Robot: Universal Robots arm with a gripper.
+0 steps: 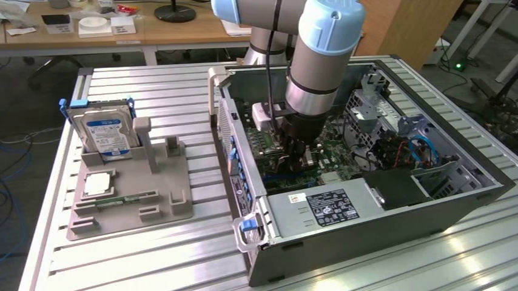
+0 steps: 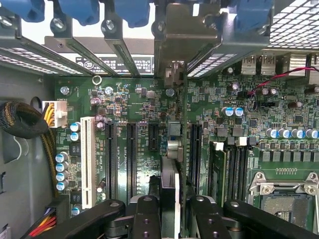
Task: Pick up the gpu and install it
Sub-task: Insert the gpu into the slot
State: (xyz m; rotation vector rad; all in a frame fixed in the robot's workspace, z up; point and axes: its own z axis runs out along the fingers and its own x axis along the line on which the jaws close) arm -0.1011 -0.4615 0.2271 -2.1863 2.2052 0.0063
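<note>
Inside the open computer case [image 1: 477, 182], the arm reaches down over the green motherboard [image 2: 129, 107]. My gripper [image 2: 177, 216] is shut on the gpu [image 2: 184, 124], a thin dark card that the wrist view shows edge-on. The card stands upright between the fingers [image 2: 145, 219], above the board and between the black expansion slots [image 2: 131, 159]. Its silvery end bracket [image 2: 187, 35] sits up against the case's rear slot openings. In the exterior view the gripper [image 1: 295, 159] is low in the case, close to the board, and the card is mostly hidden behind it.
A grey holder tray [image 1: 162, 182] on the exterior view's left carries a silver hard drive [image 1: 105, 130], a square chip [image 1: 97, 183] and a green memory stick [image 1: 125, 198]. Inside the case are the power supply [image 1: 324, 209], cable bundles [image 2: 22, 122], memory slots [image 2: 234, 169] and the processor socket [image 2: 281, 194].
</note>
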